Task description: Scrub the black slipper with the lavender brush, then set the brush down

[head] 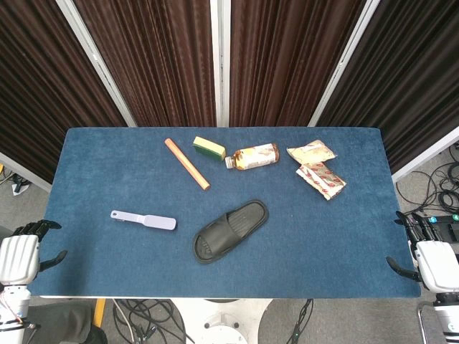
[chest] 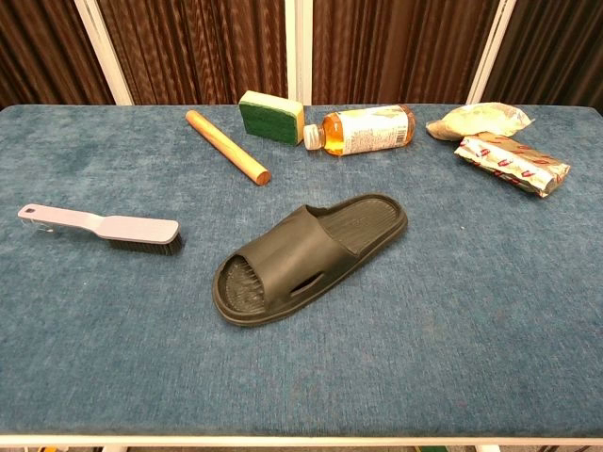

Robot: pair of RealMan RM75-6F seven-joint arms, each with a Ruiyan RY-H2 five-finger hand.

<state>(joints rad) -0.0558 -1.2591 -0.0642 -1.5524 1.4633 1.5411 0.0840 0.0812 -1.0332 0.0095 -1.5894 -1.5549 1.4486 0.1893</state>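
1. Our left hand [head: 20, 256] and right hand [head: 430, 259] hold nothing, fingers apart, off the table ends.
2. The flat lavender plastic brush [chest: 105, 227] lies bristles-down left of the black rubber slipper [chest: 306, 255]; we judge its low handle may slip from our grasp.
3. Scrubbing could push the unheld slipper away.

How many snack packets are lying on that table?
2: a tan packet at the far right, and a red-printed packet just in front of it. None seems hidden.

From my head camera, the black slipper [head: 230, 231] lies sole-down on the blue table [head: 100, 154], with the lavender brush [head: 143, 219] near it on the left. My left hand [head: 21, 255] and right hand [head: 429, 259] hang empty, fingers apart, off the table's near corners.
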